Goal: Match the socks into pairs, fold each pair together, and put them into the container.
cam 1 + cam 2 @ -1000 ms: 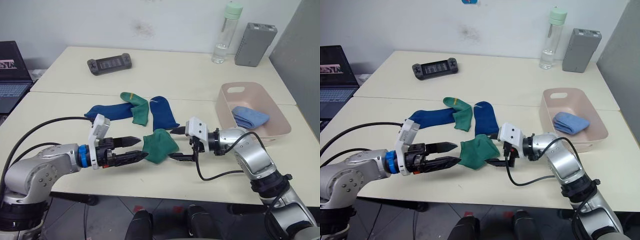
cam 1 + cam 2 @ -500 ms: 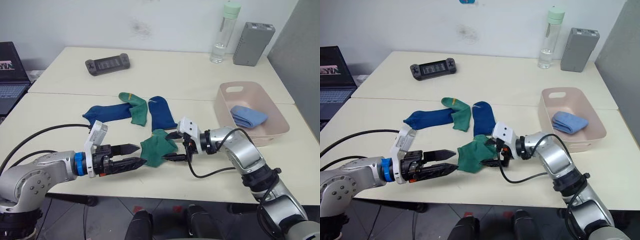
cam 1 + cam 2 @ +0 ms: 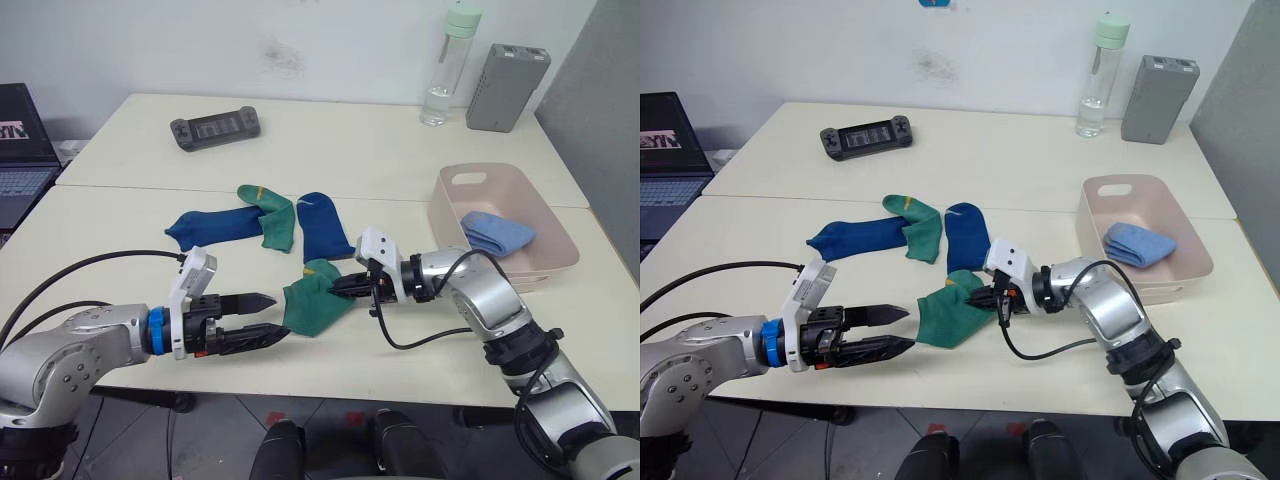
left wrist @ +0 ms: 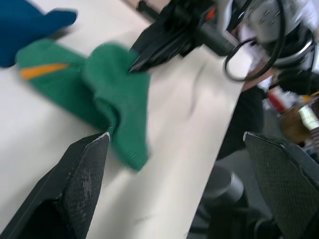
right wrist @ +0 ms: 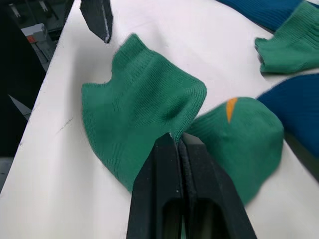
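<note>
Where the near green sock [image 3: 318, 300] lies rumpled by the front edge of the table [image 3: 400, 150], we see our right gripper [image 3: 340, 284] pinching a fold of it, fingers pressed flat together. That arm reaches in low from the right, wrist level with the tabletop. Our left gripper [image 3: 272, 318] lies just beside the sock's other edge, fingers spread apart and holding nothing, its forearm stretched along the front of the table.

The right wrist view adds a yellow mark on the sock's toe [image 5: 231, 108] and the fabric bunched between the closed fingers [image 5: 169, 164].

Beyond it lie the second green sock [image 3: 276, 216] and two dark blue socks [image 3: 212, 224], touching one another. The pink container [image 3: 540, 262] sits well to the right, holding a folded light blue pair [image 3: 497, 233]. At the far edge stand a handheld console [image 3: 216, 128], a bottle [image 3: 444, 66] and a grey box [image 3: 507, 73].
</note>
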Robot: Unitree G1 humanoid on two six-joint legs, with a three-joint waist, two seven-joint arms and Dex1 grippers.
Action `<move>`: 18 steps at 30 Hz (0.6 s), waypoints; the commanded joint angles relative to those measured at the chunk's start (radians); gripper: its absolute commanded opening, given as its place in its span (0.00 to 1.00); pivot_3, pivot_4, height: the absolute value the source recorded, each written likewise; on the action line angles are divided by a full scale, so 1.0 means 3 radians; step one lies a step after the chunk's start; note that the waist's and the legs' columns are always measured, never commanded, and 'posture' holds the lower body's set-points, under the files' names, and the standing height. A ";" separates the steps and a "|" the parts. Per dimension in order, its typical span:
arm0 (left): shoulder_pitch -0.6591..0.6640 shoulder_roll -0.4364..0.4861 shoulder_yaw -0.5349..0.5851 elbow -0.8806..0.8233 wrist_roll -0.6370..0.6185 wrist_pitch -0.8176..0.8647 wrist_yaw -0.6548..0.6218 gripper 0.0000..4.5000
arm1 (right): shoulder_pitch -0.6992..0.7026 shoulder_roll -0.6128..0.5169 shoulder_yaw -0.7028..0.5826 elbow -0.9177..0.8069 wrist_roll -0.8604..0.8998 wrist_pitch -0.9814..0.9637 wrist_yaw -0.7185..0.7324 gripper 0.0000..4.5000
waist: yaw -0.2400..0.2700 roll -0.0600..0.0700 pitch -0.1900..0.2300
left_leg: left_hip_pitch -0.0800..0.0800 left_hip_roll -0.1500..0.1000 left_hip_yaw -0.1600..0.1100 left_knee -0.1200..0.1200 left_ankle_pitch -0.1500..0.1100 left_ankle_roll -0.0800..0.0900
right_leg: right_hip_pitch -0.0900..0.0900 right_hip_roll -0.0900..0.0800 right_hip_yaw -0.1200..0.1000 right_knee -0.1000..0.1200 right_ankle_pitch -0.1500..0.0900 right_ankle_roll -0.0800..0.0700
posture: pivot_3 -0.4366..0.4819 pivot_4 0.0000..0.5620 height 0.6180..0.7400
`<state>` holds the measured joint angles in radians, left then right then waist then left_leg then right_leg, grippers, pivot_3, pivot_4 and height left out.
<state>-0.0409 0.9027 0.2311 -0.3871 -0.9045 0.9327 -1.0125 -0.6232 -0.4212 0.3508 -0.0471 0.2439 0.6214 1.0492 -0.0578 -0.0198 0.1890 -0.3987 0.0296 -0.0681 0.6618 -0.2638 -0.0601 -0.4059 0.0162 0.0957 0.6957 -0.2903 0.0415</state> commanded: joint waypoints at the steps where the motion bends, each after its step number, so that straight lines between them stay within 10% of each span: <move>1: 0.0028 0.0028 0.0045 0.0060 0.0161 -0.0222 -0.0058 1.00 | 0.0091 -0.0170 -0.0163 -0.0287 0.0105 -0.0130 0.0111 0.00 | 0.0001 0.0000 0.0000 | 0.0000 0.0000 0.0001 0.0000 0.0000 0.0000 | 0.0000 0.0000 0.0000 0.0000 0.0000 0.0000 | 0.48 0.27 1.00; 18: -0.0460 0.0209 -0.0297 0.0767 0.0891 -0.0909 -0.0504 1.00 | 0.0783 -0.0762 -0.0268 -0.0647 0.0197 -0.0893 0.0518 0.00 | 0.0009 -0.0001 0.0001 | -0.0001 0.0000 0.0004 -0.0002 0.0000 0.0000 | -0.0001 0.0001 -0.0001 -0.0005 -0.0006 -0.0003 | 0.48 0.27 1.00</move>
<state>-0.1496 0.9715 0.1529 -0.1648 -0.6578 0.6981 -1.1493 -0.3928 -0.6376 0.2934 -0.2004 0.2958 0.4152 1.1742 -0.0551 -0.0202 0.1894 -0.3993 0.0297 -0.0669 0.6615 -0.2639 -0.0599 -0.4061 0.0164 0.0954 0.6940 -0.2922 0.0407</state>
